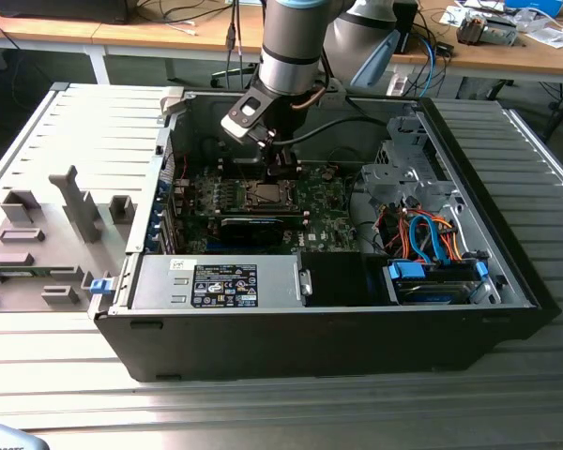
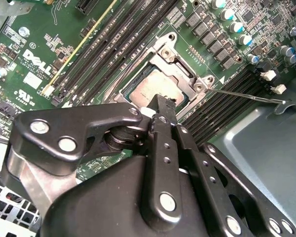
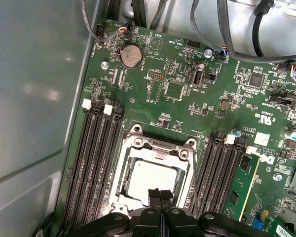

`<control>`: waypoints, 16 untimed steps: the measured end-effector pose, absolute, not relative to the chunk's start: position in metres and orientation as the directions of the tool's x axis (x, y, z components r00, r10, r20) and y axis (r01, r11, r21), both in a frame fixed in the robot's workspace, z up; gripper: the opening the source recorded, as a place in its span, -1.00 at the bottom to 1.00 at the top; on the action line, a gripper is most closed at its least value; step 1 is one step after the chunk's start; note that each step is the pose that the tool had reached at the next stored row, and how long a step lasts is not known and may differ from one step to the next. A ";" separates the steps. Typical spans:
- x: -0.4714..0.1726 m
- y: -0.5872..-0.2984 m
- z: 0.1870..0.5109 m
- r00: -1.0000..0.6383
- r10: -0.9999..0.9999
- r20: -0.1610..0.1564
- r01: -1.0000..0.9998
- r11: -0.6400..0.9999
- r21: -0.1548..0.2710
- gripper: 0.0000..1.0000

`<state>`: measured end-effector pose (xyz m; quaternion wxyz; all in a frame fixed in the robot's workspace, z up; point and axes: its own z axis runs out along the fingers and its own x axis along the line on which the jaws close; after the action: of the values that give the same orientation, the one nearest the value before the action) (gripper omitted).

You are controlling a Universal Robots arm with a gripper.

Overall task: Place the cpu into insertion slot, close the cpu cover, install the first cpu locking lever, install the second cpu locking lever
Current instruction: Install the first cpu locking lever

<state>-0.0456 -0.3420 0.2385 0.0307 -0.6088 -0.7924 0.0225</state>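
Over the near edge of the cpu (image 3: 149, 178), the fingers (image 3: 160, 193) are pressed together with nothing between them, their tips at or just above the chip's silvery face; whether they touch it I cannot tell. The cpu already lies in the slot (image 3: 119, 183), so placing looks done. The cover (image 3: 160, 146) appears to frame the chip, though whether it lies fully flat is unclear. In the second wrist view a thin lever (image 2: 246, 95) juts out from the slot's corner, away from the slot, seemingly unlatched. My guess is that the work stands at pressing the cover down or starting on the levers.

Any further move calls for a fine, light push, since the tips are narrow and the socket parts are thin metal. Black memory slots (image 3: 91, 163) flank the slot on both sides, and a long black card (image 1: 253, 228) lies just beside it in the exterior view. Cables (image 3: 227, 34) hang beyond the board (image 3: 177, 69), well apart from the slot.
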 end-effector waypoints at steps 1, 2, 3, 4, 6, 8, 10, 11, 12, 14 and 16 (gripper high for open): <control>-0.046 -0.342 0.238 -0.259 0.966 0.021 0.963 0.260 -0.073 -0.79; -0.046 -0.342 0.238 -0.261 0.965 0.021 0.962 0.262 -0.073 -0.79; -0.046 -0.342 0.238 -0.264 0.964 0.021 0.961 0.265 -0.073 -0.79; -0.046 -0.342 0.238 -0.269 0.963 0.021 0.960 0.270 -0.073 -0.79; -0.046 -0.342 0.238 -0.276 0.961 0.021 0.958 0.276 -0.073 -0.79; -0.046 -0.342 0.238 -0.282 0.959 0.021 0.956 0.282 -0.073 -0.79; -0.046 -0.342 0.238 -0.286 0.958 0.021 0.955 0.286 -0.073 -0.79; -0.046 -0.342 0.238 -0.289 0.957 0.021 0.954 0.289 -0.073 -0.79; -0.046 -0.342 0.238 -0.293 0.956 0.021 0.953 0.294 -0.073 -0.79; -0.046 -0.342 0.238 -0.298 0.954 0.021 0.951 0.299 -0.073 -0.79; -0.046 -0.342 0.238 -0.305 0.952 0.021 0.949 0.305 -0.073 -0.79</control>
<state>-0.0456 -0.3420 0.2385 0.0301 -0.5889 -0.8073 0.0233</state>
